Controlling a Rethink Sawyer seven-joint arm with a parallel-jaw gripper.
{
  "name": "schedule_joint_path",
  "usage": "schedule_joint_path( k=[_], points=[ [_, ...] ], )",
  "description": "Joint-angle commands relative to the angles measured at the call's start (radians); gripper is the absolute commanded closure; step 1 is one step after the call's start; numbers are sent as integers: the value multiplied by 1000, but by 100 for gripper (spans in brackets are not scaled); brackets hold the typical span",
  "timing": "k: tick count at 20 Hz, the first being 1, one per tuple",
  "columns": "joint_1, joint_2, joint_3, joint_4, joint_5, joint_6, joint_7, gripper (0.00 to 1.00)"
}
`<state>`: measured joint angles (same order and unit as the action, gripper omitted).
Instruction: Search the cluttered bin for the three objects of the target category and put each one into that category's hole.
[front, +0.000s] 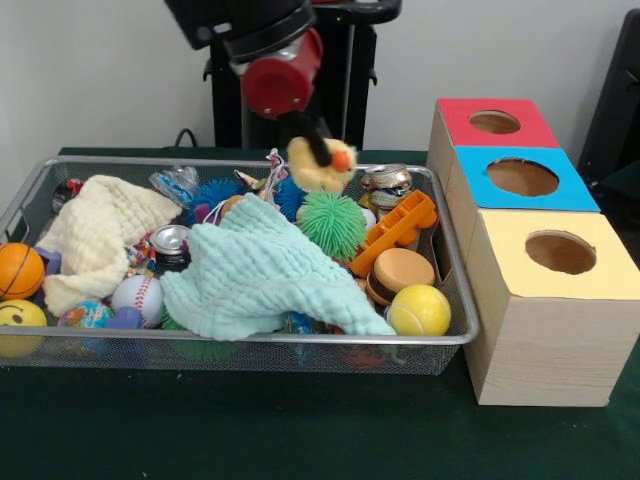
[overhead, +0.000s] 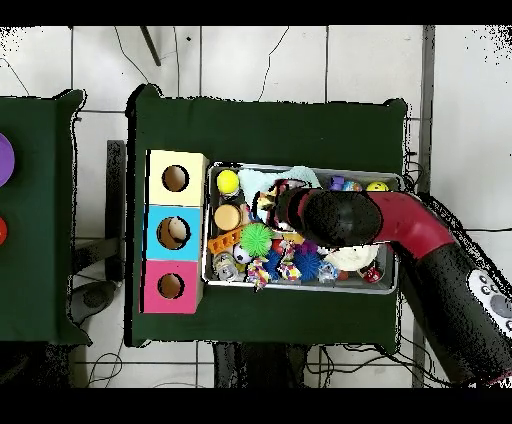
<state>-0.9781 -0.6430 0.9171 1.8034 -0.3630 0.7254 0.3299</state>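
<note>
The black gripper (front: 318, 143) is clamped on a fuzzy yellow plush duck (front: 320, 164) with an orange beak, lifted above the far side of the wire-mesh bin (front: 455, 330), over a spiky green ball (front: 332, 224) and rumpled mint cloth (front: 262, 270).

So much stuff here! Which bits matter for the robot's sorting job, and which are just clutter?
In the job: the gripper holding a yellow plush duck, the bin, and the red, blue and yellow boxes with holes.

Seemingly clutter: teal cloth, cream cloth, green spiky ball, baseball, basketball.
</note>
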Motion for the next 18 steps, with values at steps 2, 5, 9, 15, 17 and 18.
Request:
schedule_joint_path(
  k=[2, 5, 9, 15, 17, 18],
  points=[
    [103, -73, -87, 126, 108, -134, 455, 100],
    [133, -104, -115, 173, 156, -139, 497, 100],
    [143, -154, -101, 228, 220, -134, 513, 100],
    [163, -199, -116, 304, 235, -129, 517, 100],
    [181, -199, -140, 312, 225, -136, 522, 100],
    [187, -208, -142, 329, 227, -147, 529, 100]
  ],
)
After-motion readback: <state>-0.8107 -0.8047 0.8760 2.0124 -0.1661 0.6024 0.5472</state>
